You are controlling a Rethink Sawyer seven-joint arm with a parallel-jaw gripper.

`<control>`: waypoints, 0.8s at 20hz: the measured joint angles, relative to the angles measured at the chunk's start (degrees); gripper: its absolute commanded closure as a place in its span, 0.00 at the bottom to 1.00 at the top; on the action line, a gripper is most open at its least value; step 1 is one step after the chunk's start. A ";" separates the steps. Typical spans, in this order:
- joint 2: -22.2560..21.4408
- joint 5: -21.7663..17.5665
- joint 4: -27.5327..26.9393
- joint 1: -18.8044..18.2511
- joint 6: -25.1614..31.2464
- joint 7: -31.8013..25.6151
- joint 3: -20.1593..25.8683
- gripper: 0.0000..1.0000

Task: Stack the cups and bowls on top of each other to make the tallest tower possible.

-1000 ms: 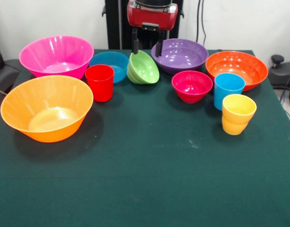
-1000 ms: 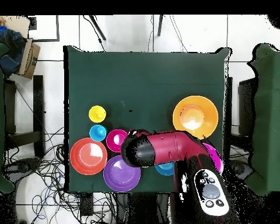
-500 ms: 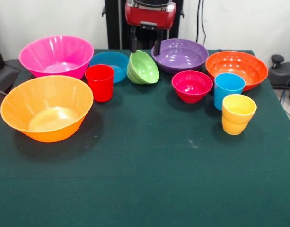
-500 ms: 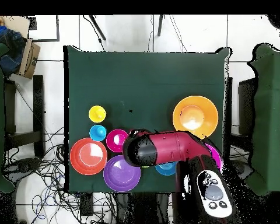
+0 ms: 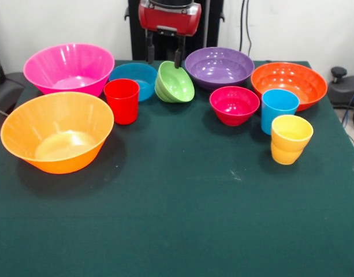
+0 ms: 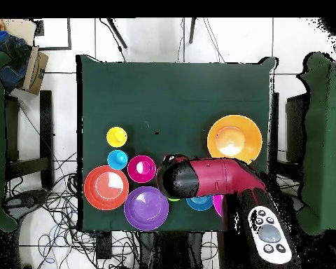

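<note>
Landmark: green bowl, small, tipped on its side with the opening facing right in the front view, leaning against the blue bowl.
Gripper: two dark fingers spread apart and empty, hanging just above the rims of the green and blue bowls, touching neither.
Arm: red and black; in the overhead view it covers the green bowl and most of the blue and pink bowls.
Blue bowl: small, upright, touching the green bowl on its left.
Red cup: upright, in front of the blue bowl, left and nearer than the green bowl.
Pink bowl: large, upright, left of the blue bowl, well apart from the green bowl.
Yellow-orange bowl: large, upright, nearer than the pink bowl, beside the red cup.
Purple bowl: medium, upright, just right of the green bowl.
Crimson-pink bowl: small, upright, right and nearer than the green bowl.
Orange bowl: medium, upright, far right of the green bowl, beyond the purple bowl.
Sky-blue cup: upright, in front of the orange bowl.
Yellow cup: waisted, upright, just in front of the sky-blue cup.
Table: dark green cloth; nothing stacked.
</note>
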 measured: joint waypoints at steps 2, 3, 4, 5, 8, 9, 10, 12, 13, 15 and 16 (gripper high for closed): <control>0.03 -0.01 -0.11 -0.14 0.00 0.00 0.00 0.00; 0.04 -0.01 -0.20 -0.11 0.00 0.00 0.01 0.00; 0.04 -0.01 -0.23 -0.08 0.00 0.00 0.00 0.00; 0.04 -0.01 -0.30 -0.03 0.00 0.00 0.00 0.00; 0.04 -0.01 -0.48 0.13 0.00 0.00 0.01 0.00; 0.04 -0.01 -0.67 0.30 0.00 0.00 0.01 0.00; 0.04 -0.02 -0.76 0.38 0.00 0.00 0.01 0.00; 0.04 -0.02 -0.85 0.45 0.00 0.00 0.01 0.00; 0.04 -0.02 -1.04 0.57 0.00 0.00 0.01 0.00; 0.04 -0.02 -1.19 0.64 0.01 0.00 0.01 0.00; 0.05 -0.02 -1.26 0.66 0.01 0.00 0.01 0.00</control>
